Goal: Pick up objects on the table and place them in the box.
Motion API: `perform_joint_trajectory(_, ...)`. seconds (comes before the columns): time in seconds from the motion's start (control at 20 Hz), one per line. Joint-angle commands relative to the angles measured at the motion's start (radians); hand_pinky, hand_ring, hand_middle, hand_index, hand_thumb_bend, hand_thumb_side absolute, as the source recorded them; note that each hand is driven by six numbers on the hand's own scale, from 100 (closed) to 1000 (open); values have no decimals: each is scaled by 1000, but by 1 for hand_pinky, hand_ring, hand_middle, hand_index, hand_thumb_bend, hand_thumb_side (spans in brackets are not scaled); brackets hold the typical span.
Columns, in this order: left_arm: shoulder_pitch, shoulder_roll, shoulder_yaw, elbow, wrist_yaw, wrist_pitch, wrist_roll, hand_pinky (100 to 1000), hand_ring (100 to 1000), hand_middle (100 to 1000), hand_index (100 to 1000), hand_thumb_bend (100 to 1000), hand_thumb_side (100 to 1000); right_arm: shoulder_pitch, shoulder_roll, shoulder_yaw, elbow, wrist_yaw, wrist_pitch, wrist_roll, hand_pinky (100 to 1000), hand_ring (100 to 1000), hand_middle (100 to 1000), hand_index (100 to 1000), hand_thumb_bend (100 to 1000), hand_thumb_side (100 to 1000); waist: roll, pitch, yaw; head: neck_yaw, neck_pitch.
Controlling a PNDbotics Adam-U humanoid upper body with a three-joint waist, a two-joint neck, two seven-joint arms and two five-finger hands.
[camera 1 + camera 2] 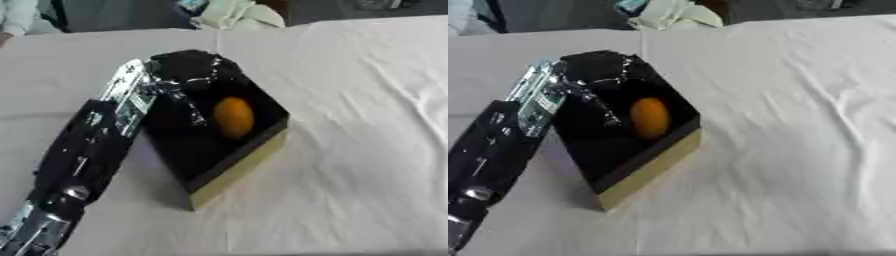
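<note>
Right now your left hand (188,75) is down inside the box (241,172), reaching in over the wall at about 10 o'clock. It's black against a black lining, so you get only glints off it, and whether the fingers are straight or curled can't be told from either eye view.

The orange object (234,117), an oval, fruit-like shape, lies on the box floor just off the hand at roughly 4 o'clock from it. Its long axis runs close to 12-to-6, leaning slightly along the box's own slant. Whether the hand is touching it or just clear of it is hidden in the dark; nothing visibly wraps around it.

Your right hand shows in neither view, so the left arm is the only one anywhere near the work.

The white-covered tabletop (367,150) around the box shows no other loose object from 12 round to 6 o'clock. By my reading the orange piece looks delivered, and the move that matters is getting out: the arm lies along a 7-to-1 line, so back out toward 7 and up, clearing the near wall rather than dragging across it.
</note>
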Motion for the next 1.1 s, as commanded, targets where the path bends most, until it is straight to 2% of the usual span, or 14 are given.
perform_joint_trajectory(0.05,-14,12,20,-20,-15,-16,-8,568,799,840,903,544,100,-6,-18,-6,-22,-5,1,0,663,577,583,836,100,783,-5,-19,1,-3,-14)
perform_joint_trajectory(0.35,-16,16,47,-79,53,43,45,510,753,802,858,375,111,-7,-18,-6,-24,-4,1,-1,664,578,583,836,100,778,-7,-22,4,-6,-18)
perform_joint_trajectory(0.6,-3,58,111,-230,221,158,127,471,710,779,804,285,103,-6,-25,-10,-27,-1,-1,-7,664,579,584,836,100,771,-5,-26,9,-16,-18)
perform_joint_trajectory(0.85,43,173,200,-373,438,296,243,476,700,774,785,272,157,-4,-33,-14,-31,4,0,-14,665,579,585,836,100,768,-1,-29,18,-34,-12)
perform_joint_trajectory(1.1,121,282,279,-447,589,347,410,503,703,779,790,313,258,-5,-40,-17,-33,9,-2,-21,666,580,586,837,100,762,-5,-28,28,-43,-8)
